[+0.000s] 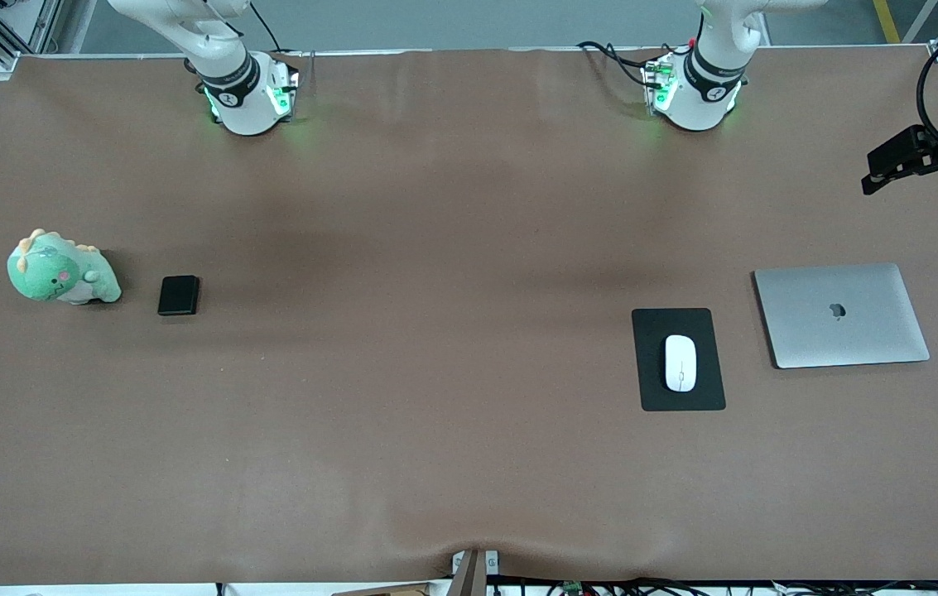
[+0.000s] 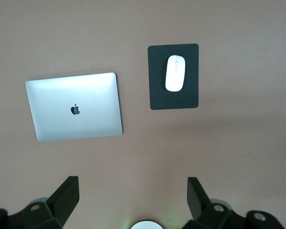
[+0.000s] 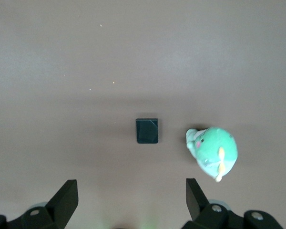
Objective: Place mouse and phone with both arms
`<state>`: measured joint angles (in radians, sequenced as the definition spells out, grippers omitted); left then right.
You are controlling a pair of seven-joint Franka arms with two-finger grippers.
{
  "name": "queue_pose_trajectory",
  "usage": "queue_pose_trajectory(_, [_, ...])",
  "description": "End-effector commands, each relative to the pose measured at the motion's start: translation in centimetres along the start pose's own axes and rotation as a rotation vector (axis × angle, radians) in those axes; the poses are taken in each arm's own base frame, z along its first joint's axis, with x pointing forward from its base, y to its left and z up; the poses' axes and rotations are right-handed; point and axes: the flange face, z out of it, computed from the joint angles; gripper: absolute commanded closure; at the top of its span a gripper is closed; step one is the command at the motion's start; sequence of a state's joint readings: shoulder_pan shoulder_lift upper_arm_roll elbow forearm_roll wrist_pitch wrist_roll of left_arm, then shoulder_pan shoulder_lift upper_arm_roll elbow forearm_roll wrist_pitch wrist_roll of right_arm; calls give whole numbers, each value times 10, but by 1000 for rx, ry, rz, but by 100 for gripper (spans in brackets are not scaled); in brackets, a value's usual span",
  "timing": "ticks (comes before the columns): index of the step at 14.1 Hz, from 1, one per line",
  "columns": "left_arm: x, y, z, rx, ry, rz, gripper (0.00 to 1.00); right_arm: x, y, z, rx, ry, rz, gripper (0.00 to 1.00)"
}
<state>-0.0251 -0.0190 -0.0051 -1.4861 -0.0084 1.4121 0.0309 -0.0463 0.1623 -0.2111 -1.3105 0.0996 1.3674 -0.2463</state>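
small white oval mouse [image 1: 680,362] rests on flat black pad [image 1: 678,359]; small black phone [image 1: 178,295] lies on brown tabletop [image 1: 435,331]; left end effector [image 2: 131,196] and right end effector [image 3: 130,196] hover wide open, empty, ready to descend.

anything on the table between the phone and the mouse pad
Nothing: the front view shows only bare brown table between the phone and the mouse pad.

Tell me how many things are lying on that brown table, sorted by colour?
Black: 2, the phone and the mouse pad
White: 1, the mouse on the pad
Silver: 1, the closed laptop
Green: 1, the plush dinosaur
Total: 5
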Motion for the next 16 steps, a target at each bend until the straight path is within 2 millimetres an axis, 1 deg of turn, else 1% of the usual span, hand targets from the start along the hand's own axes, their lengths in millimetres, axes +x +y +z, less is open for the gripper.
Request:
queue_pose_trajectory(1, [-16,-3,-8,-8,-29,54,0,-32,-39,1,-73,-18,67,0])
queue_pose_trajectory(3, [-15,-3,-5,-8,-35,51,0,-44,-26,12,-64,-18,91,0])
queue_pose_trajectory(4, [-13,-3,-1,-8,-40,49,0,-50,-28,12,-64,-4,84,0])
queue_pose_trajectory(5, [-9,-1,3,-8,-37,52,0,-54,-35,14,-65,-3,70,0])
queue_pose_trajectory(6, [-3,-2,12,-8,-35,48,0,-58,-47,13,-68,-9,49,0])
queue_pose_trajectory(7, [2,1,18,-8,-27,48,0,-60,-53,14,-70,-25,36,0])
queue_pose_trajectory(8, [8,4,25,-8,-24,51,0,-60,-55,14,-70,-30,33,0])
queue_pose_trajectory(12, [16,5,32,-7,-15,52,0,-55,-78,3,-83,0,-13,0])
queue_pose_trajectory(16, [18,9,32,-5,-8,40,0,-53,-79,3,-76,7,-14,0])
